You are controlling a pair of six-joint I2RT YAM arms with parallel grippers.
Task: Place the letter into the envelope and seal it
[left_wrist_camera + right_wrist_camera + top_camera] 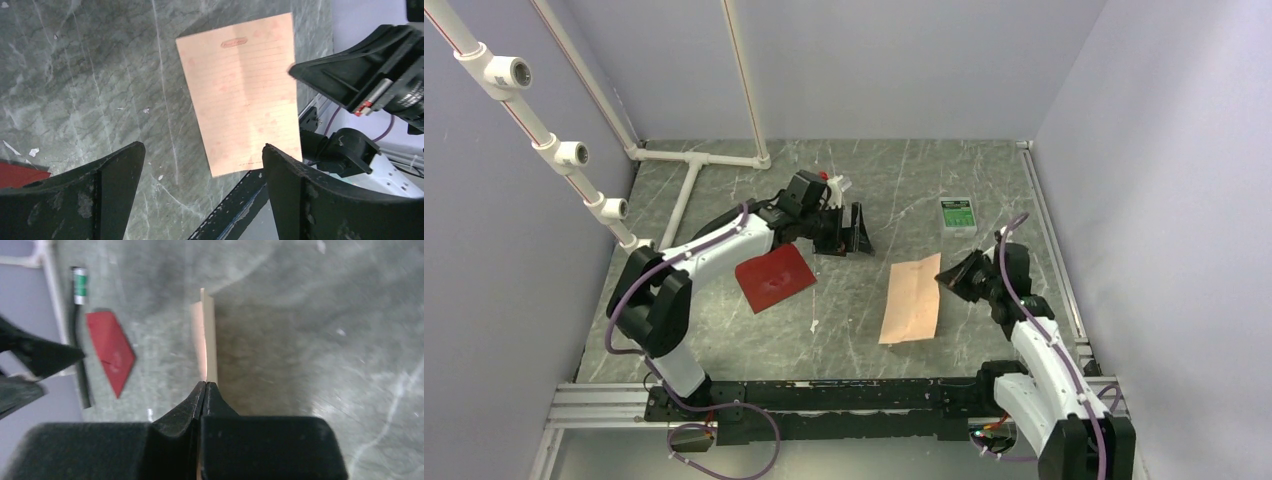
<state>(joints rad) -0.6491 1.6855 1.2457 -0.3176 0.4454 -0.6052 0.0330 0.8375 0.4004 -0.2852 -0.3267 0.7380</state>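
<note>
Bare surface (844, 330) lies open left of the letter (912, 298), between it and the envelope (774, 277). The right gripper (946, 280), pinched on the letter's right edge, blocks that side. Beyond the letter's far left corner hangs the wide-spread left gripper (842, 238); a small box (957, 214) sits beyond its far right corner.

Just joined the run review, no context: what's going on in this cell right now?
The right hand is shut on the right edge of the letter, which is held up off the table. The left hand hangs open above the table, holding nothing. The envelope lies apart from the letter, over by the left arm, untouched. The letter is not yet in the envelope.
</note>
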